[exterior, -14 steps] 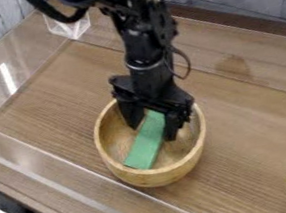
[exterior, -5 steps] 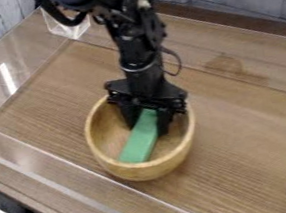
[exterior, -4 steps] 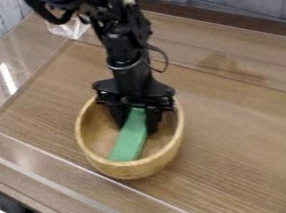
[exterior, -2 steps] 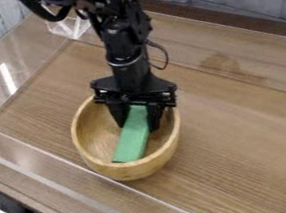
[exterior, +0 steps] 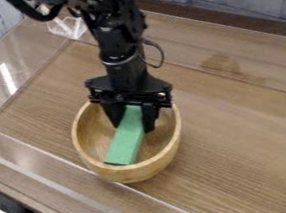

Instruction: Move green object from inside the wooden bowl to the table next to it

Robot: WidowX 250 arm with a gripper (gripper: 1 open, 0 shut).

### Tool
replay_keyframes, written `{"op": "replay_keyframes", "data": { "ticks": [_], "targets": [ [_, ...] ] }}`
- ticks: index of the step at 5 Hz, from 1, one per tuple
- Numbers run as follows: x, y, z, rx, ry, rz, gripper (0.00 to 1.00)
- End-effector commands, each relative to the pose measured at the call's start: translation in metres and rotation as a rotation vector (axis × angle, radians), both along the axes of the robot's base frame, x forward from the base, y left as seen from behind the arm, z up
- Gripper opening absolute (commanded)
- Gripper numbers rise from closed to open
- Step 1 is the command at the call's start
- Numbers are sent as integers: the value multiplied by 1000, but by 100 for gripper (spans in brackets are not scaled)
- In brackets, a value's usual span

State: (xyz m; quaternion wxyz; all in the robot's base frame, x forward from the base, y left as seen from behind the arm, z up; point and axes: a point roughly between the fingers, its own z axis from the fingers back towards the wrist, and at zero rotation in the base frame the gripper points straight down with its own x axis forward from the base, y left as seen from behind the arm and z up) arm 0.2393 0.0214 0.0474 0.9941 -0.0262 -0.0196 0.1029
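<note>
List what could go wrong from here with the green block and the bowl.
1. The gripper holds only the upper end of the green block, which hangs tilted into the wooden bowl; it may pivot or slip out.
2. The low end sits near the bowl's floor and could catch the rim on a sideways move, dragging the bowl across the table.

The pincer (exterior: 131, 112) grips the green object (exterior: 127, 137), tilted inside the wooden bowl (exterior: 167, 155).
</note>
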Motion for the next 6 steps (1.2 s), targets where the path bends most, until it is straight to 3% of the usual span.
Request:
{"op": "replay_keyframes", "data": {
  "ticks": [1, 2, 4, 6],
  "targets": [
    [10, 11, 16, 3, -43, -32, 0],
    [15, 20, 21, -2, -39, -62, 0],
    [20, 11, 27, -9, -35, -49, 0],
    [25, 6, 43, -13, -27, -38, 0]
  ]
}}
